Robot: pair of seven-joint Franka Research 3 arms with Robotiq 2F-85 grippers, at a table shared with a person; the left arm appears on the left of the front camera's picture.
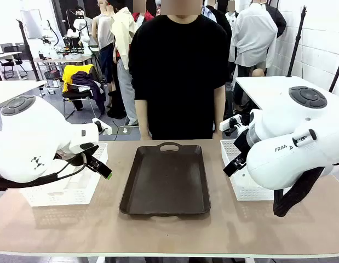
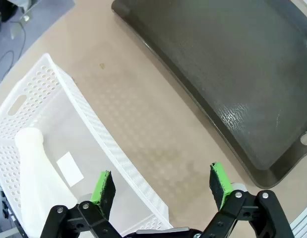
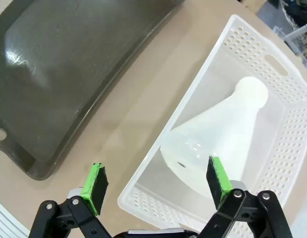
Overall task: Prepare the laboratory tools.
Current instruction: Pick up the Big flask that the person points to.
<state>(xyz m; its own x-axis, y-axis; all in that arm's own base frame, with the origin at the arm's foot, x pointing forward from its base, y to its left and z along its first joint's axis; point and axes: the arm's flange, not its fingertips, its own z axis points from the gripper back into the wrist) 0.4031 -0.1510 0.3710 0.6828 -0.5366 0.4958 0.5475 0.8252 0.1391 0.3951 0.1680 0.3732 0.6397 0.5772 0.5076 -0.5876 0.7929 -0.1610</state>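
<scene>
Both hands are spread and empty: the left hand hangs above the wall of a lattice basket where one conical flask lies on its side, and the right hand hangs likewise by the second flask. Each should clear the basket wall first, then pinch the narrow neck, not the broad base.

We are holding our right gripper open over the basket edge, flask lying inside, tray sitting beside on the table

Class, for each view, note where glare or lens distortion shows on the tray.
Left wrist view: white glare on the tray, edge bowed by the wide lens; right wrist view: similar glare, edge curved; front view: faint sheen, edges straight.
</scene>
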